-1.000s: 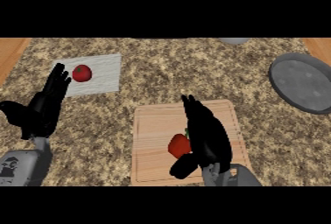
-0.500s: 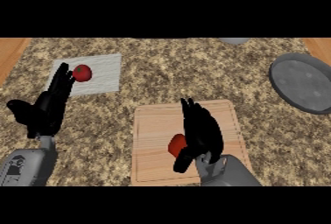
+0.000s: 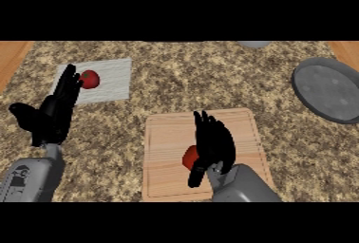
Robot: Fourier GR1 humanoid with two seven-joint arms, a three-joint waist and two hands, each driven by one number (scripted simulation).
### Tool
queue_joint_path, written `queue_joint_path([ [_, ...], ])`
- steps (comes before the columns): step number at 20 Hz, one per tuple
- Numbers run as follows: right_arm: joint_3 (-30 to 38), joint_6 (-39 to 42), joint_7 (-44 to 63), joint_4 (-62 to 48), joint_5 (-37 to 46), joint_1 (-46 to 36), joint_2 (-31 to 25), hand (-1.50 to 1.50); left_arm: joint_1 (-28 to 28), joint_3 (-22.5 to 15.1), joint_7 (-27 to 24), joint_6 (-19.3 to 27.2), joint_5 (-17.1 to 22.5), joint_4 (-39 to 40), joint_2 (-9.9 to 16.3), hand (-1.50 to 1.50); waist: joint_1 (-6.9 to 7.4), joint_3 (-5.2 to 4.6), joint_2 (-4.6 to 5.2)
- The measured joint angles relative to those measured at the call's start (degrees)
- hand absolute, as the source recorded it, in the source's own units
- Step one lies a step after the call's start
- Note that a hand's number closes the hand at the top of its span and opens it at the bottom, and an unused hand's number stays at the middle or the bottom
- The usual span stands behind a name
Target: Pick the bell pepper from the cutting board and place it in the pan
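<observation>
The red bell pepper lies on the wooden cutting board in the lower middle of the head view. My right hand sits just right of it and partly over it, fingers straight and pointing away from me, thumb hanging below the pepper. Only the pepper's left side shows. The round grey pan rests at the right edge of the counter, well away from the board. My left hand stands open at the left, fingers up, holding nothing.
A white cloth at the far left carries a small red fruit, partly behind my left fingers. A grey object peeks in at the top edge. Wooden strips border the speckled counter at both upper corners.
My right hand has slid slightly left over the pepper, hiding more of it. The left hand has drifted a little to the right and stays open.
</observation>
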State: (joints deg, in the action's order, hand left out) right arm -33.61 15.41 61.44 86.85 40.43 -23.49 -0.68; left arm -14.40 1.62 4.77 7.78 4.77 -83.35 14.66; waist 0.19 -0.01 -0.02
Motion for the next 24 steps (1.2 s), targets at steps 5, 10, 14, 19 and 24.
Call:
queue_joint_path([
  [5,-0.2,-0.6,-0.5,-5.1,-0.9,-2.1,0.1,-1.50,1.4,-0.2,0.0,-0.4,-0.5,-1.4,-0.6,0.00,0.20,0.00,0.02],
  [10,1.3,0.0,-1.9,-7.9,-1.2,-1.6,0.1,-1.50,3.1,-0.2,-0.6,-0.8,-1.1,-2.3,-1.2,0.00,0.07,0.01,0.01],
  [14,-0.6,-0.8,-1.7,-9.0,-2.1,-0.6,0.1,-1.50,0.4,0.5,1.0,-1.0,-1.3,-1.2,-1.3,0.00,-0.05,0.01,0.02],
  [19,-0.4,-0.6,-6.2,-12.6,-2.3,-1.3,0.3,1.50,0.4,1.6,-0.9,-2.1,-1.9,0.7,-1.4,0.00,-0.05,-0.03,-0.02],
  [24,-0.8,-1.2,-9.3,-14.1,0.2,-0.9,0.3,1.50,1.1,2.1,-0.8,-2.4,-2.4,-0.2,-2.1,0.00,-0.05,-0.06,-0.24],
])
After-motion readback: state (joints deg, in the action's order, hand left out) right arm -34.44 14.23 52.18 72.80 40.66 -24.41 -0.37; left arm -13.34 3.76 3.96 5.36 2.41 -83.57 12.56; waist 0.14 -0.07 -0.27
